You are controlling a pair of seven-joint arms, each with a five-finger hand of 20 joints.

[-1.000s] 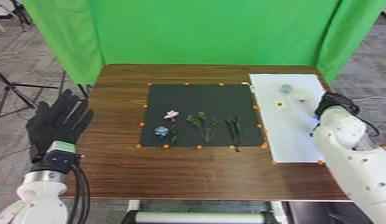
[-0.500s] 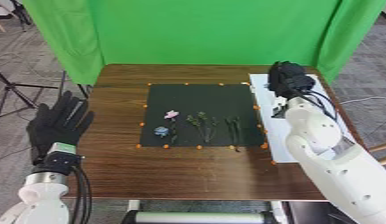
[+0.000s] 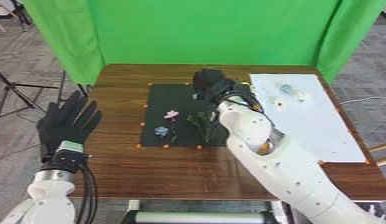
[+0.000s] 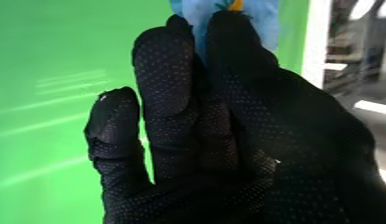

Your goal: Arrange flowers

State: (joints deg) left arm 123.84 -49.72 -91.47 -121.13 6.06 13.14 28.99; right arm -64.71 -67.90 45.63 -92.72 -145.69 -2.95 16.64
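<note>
At left, the left hand (image 3: 67,127) is spread wide. Near centre, a small blue flower (image 3: 161,131) and a pink flower (image 3: 172,114) are laid on the black mat (image 3: 163,95). At upper centre, a light-blue bloom (image 4: 265,20) is pinched by the right hand (image 3: 210,80). Pale flowers (image 3: 300,95) are set upper right.

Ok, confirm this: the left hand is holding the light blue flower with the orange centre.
Wrong hand: the right wrist view shows the right hand holding the light blue flower with the orange centre.
</note>
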